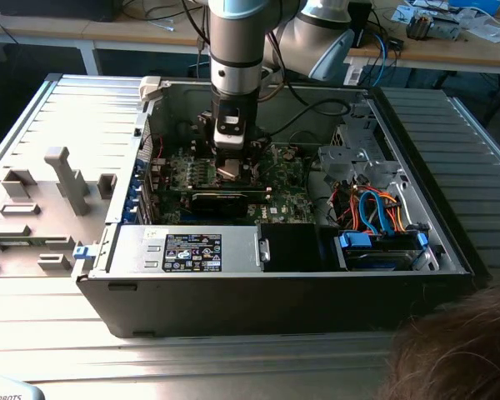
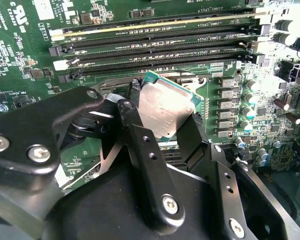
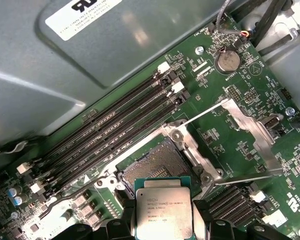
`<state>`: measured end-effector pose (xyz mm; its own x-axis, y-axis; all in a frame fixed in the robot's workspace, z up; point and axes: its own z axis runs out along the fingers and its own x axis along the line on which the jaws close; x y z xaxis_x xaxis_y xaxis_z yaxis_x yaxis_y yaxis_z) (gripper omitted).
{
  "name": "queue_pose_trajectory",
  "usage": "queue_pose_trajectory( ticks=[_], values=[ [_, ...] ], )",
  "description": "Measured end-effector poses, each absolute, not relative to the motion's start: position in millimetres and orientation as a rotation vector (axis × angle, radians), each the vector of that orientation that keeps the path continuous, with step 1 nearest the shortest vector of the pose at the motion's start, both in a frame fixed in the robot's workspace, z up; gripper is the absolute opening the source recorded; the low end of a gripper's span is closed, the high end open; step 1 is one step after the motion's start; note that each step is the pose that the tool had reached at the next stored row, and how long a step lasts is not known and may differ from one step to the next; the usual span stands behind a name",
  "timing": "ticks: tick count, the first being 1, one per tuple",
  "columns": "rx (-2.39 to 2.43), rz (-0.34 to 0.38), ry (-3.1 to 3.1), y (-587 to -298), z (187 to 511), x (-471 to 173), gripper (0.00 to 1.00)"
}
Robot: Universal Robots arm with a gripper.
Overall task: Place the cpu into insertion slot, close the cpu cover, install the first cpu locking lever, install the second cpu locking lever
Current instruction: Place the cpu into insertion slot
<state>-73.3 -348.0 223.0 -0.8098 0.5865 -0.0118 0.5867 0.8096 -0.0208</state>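
Silver-grey and square, its lid finely printed, the cpu point(image 3: 163, 207) is clamped between my gripper's point(image 2: 164, 125) black fingers over the dark, pin-textured insertion slot's point(image 3: 157, 161) edge; beside it, the silvery cpu cover point(image 3: 250, 131) stands swung open.

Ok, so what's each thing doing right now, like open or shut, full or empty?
gripper: shut on the cpu
cpu: held up, not in the insertion slot yet
insertion slot: uncovered and empty
cpu cover: swung open
memory slots: one filled, the others empty
computer case: side open
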Motion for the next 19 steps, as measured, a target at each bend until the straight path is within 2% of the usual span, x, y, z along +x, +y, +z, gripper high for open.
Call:
queue_pose_trajectory(
  ticks=[19],
  values=[
    [1.057,-0.042,2.953,-348.0,221.6,-73.3,0.54]
  ],
)
